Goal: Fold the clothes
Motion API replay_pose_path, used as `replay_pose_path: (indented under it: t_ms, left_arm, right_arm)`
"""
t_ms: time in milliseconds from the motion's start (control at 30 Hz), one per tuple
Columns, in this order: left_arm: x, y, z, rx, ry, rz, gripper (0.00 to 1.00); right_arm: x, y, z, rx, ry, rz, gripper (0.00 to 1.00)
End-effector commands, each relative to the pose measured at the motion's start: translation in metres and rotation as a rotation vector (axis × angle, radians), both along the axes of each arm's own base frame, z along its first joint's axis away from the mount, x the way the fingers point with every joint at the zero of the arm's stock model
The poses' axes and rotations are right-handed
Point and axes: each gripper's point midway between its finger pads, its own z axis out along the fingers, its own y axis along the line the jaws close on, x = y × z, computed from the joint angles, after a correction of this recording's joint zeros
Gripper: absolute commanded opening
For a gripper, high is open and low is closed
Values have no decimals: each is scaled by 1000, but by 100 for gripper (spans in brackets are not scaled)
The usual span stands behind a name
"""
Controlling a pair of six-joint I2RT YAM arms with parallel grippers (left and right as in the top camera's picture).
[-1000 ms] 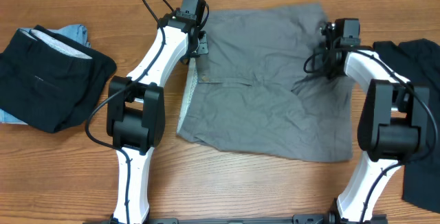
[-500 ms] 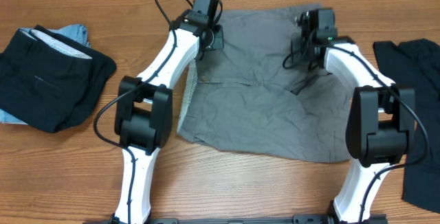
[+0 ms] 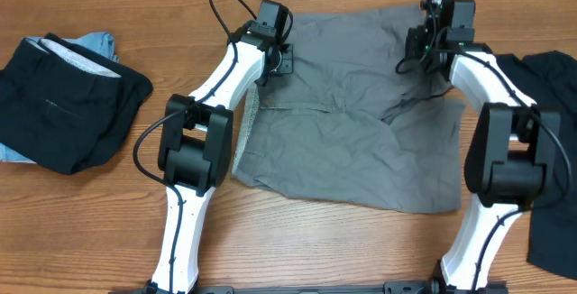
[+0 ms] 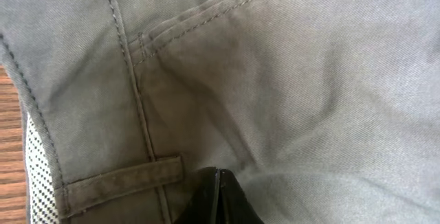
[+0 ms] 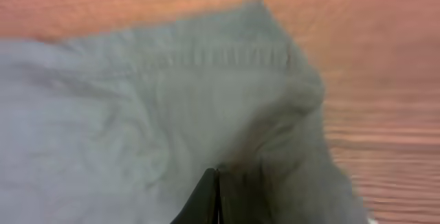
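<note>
1. We see the left arm reaching up from the near edge of the counter. Its left pincer sits over the far-left part of the grey garment.
2. The right arm bends inward, with the right pincer at the garment's far-right corner.
3. Both pincers have their tips pressed together. We cannot tell whether any cloth is caught between them.
4. The grey garment lies spread and wrinkled mid-counter. A black garment sits on a light-blue one at the left, and another black one lies at the right.
5. Only the left wrist view shows us seams, pocket stitching, a belt loop and checked lining by the closed tips.
6. The right wrist view is blurred and shows a hemmed corner over wood.
</note>
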Motion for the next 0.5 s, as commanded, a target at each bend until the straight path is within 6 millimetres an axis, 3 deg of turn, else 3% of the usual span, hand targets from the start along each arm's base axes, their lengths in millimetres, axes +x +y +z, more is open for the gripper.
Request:
replay_pose_path:
  t_ms: [0,67,133,300,467]
  left_arm:
    - [-6,33,-32,73,71,34,4]
    - [-6,42,-33,78,85,50,4]
    - [-7,55,-34,88,99,71,4]
    - [-7,78,-36,122,116,109,4]
    - [-6,97,-36,157,119,137,4]
  right_arm:
    - [-3,12,-41,77,68,55,4]
    - [-10,9,-68,70,125,43,4]
    - [-15,-9,-85,4,163,-21,4]
    - [-17,-61,-82,-130,173,-161,4]
    - [-28,-107,-83,-143,196,-238,4]
